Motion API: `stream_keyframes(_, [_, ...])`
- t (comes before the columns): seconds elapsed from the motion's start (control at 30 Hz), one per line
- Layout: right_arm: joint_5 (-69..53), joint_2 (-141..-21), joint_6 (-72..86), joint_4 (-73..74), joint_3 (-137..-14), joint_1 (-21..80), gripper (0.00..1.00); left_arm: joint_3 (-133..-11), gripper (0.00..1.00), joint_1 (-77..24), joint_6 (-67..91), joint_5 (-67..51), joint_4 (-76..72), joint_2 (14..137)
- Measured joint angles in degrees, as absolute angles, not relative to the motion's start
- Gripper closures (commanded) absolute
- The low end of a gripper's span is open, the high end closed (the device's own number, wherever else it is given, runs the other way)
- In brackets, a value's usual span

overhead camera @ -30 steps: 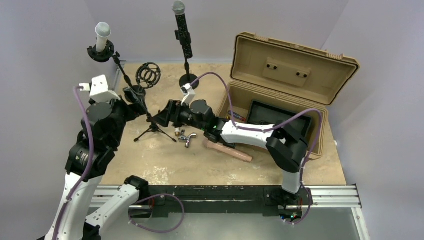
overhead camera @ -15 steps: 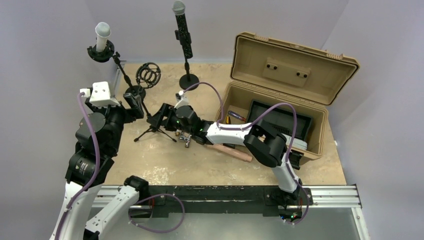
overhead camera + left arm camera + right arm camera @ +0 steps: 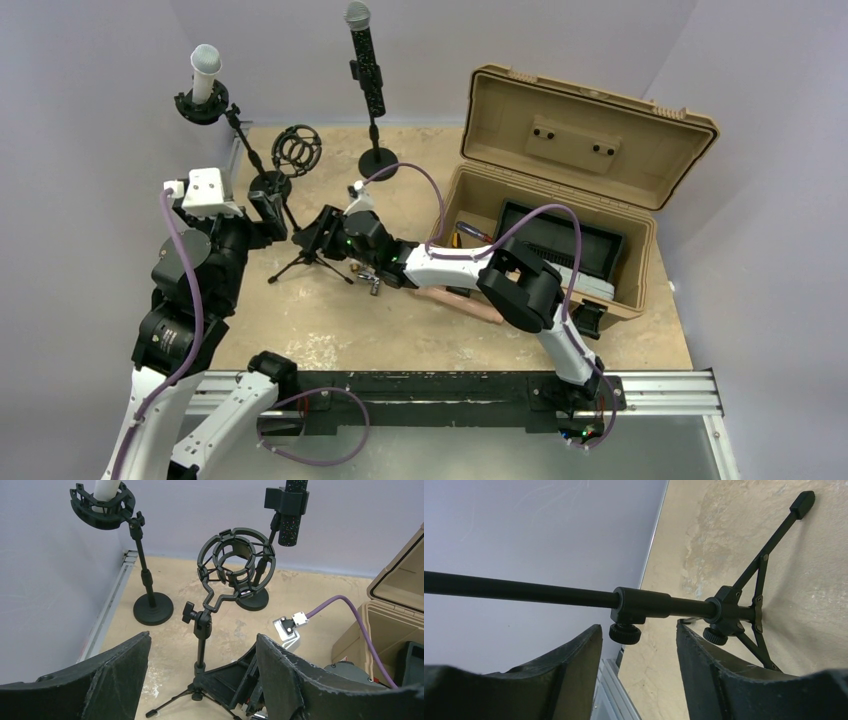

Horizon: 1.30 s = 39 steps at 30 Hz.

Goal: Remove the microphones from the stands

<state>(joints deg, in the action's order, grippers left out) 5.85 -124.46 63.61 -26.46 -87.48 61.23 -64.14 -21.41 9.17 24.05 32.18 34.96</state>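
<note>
Matt black metal tripod stand (image 3: 639, 602); rough, mottled beige tabletop (image 3: 330, 320); smooth tan plastic case (image 3: 590, 110); glitter-speckled black microphone (image 3: 292, 530).

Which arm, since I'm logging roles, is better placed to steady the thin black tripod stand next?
Right: the right gripper sits at the lower collar of the thin black tripod stand; the left gripper, open, sits farther back.

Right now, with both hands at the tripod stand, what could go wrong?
1. The tripod stand carries a shock mount that is empty. The white microphone and black microphone are mounted further back, so a grab here may miss the task.
2. The right hand is closing at the tripod's pole; an off-centre squeeze could tip it.
3. The left hand is open just opposite, so the hands might collide.
</note>
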Motion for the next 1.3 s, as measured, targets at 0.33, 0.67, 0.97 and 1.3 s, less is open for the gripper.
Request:
stream_keyframes(0.33, [6.39, -124.62, 64.82, -26.68, -88.44, 61.39, 0.6, -64.14, 0.27, -21.41, 9.17, 24.01, 32.21, 34.5])
stream_keyframes(0.67, [5.87, -126.8, 65.43, -27.57, -89.73, 61.52, 0.62, -64.14, 0.28, -21.41, 9.17, 24.08, 32.21, 34.46])
stream_keyframes(0.97, [4.97, -126.93, 65.84, -27.9, -90.11, 61.69, 0.93, -64.14, 0.29, -21.41, 9.17, 24.08, 32.21, 34.46])
stream_keyframes(1.3, [1.85, -126.87, 58.98, -28.32, -90.3, 61.49, 1.0, -64.14, 0.29, -21.41, 9.17, 24.49, 32.25, 34.46])
